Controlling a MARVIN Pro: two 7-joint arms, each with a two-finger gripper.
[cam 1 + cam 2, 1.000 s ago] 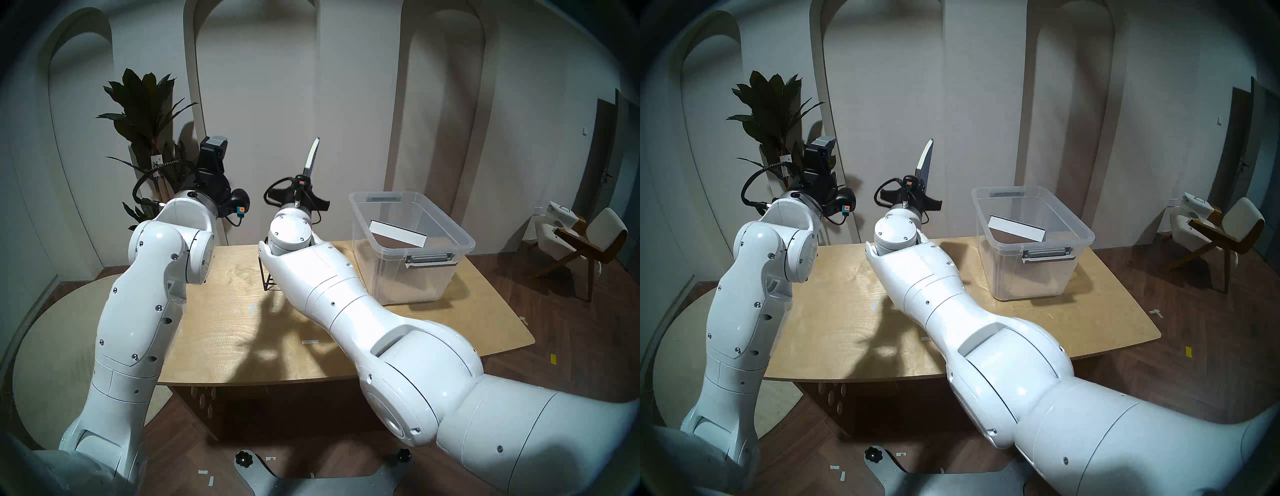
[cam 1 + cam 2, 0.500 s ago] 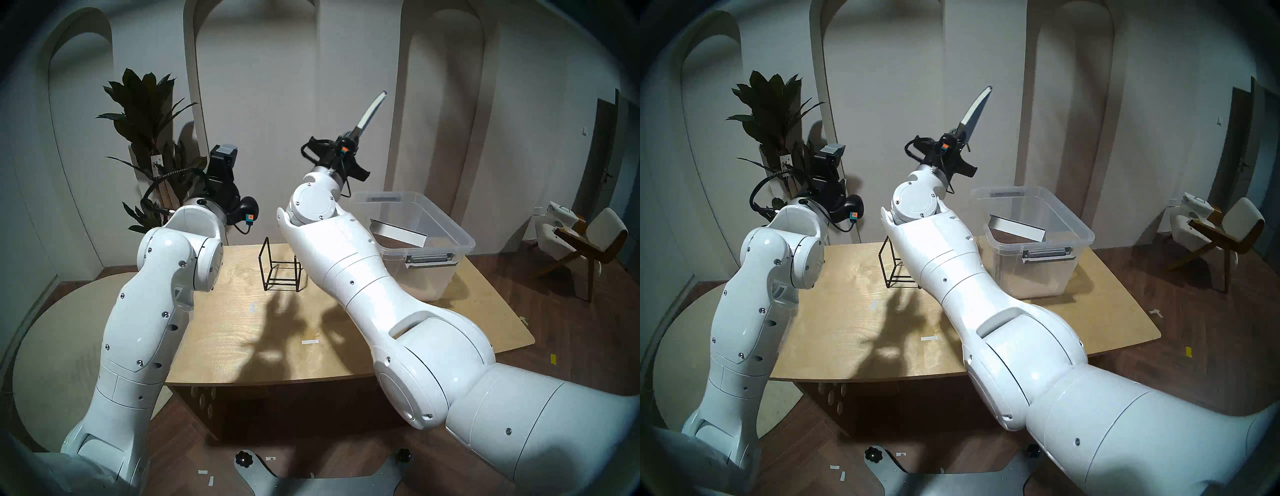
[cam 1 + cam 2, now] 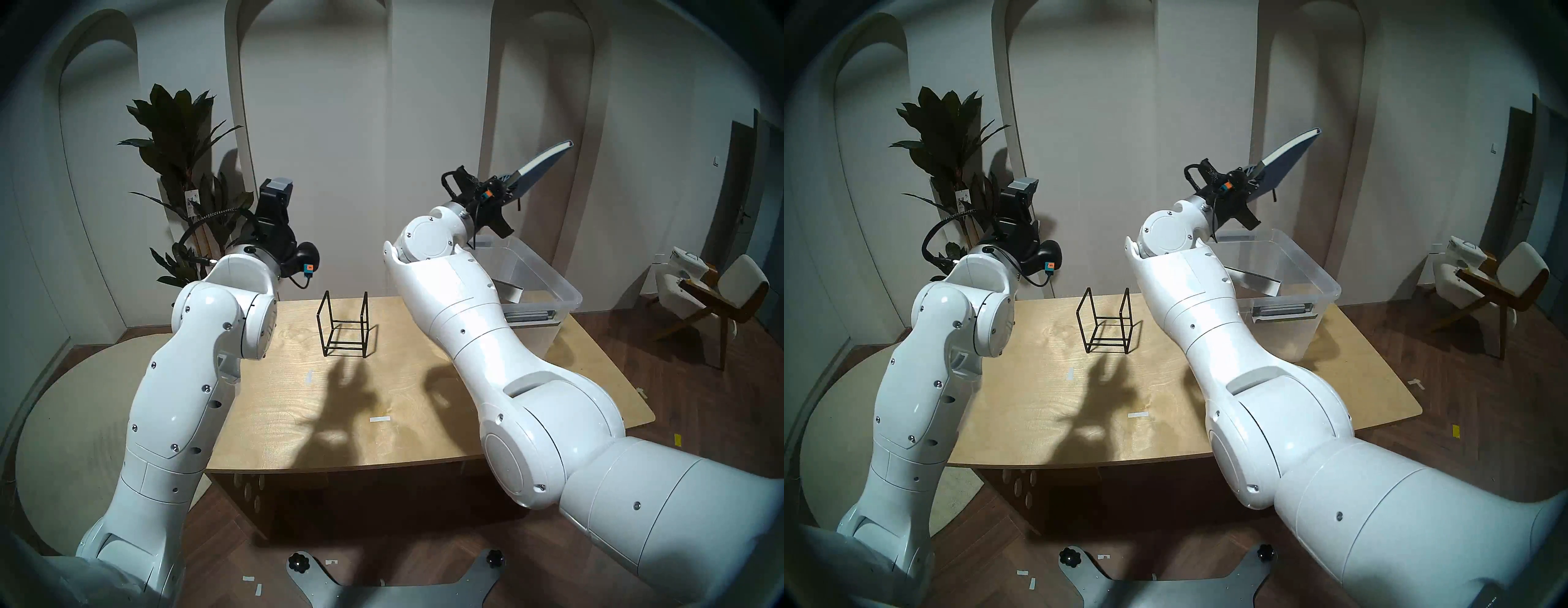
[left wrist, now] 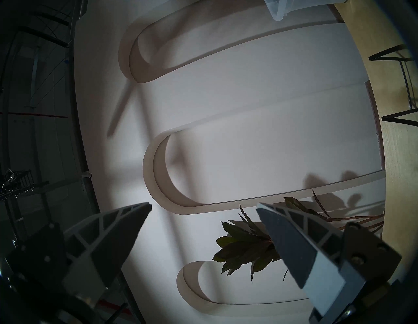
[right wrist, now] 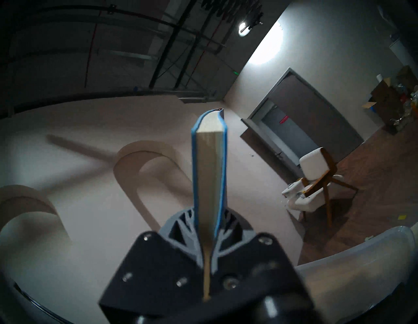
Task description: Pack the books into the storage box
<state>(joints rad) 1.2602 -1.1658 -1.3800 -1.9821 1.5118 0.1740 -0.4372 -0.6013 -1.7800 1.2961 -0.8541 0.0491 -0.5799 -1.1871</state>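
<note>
My right gripper (image 3: 510,181) (image 3: 1253,173) is shut on a thin blue-covered book (image 3: 541,165) (image 3: 1286,157), held high and tilted to the right above the far left part of the storage box (image 3: 568,293) (image 3: 1331,288). In the right wrist view the book's (image 5: 209,172) cream page edge stands straight up between the fingers (image 5: 220,230). A white book with a dark face (image 3: 509,291) (image 3: 1255,280) leans inside the clear tub, partly hidden by my forearm. My left gripper (image 3: 278,184) (image 4: 203,207) is open and empty, raised beside the plant.
A black wire rack (image 3: 343,327) (image 3: 1106,322) stands bare at the back middle of the wooden table (image 3: 339,403). A potted plant (image 3: 178,140) is behind the left arm. A chair (image 3: 717,293) sits on the floor at right.
My right arm has swung up and to the right with the book, from above the wire rack to over the storage box, uncovering the rack. The left arm shifted slightly right.
</note>
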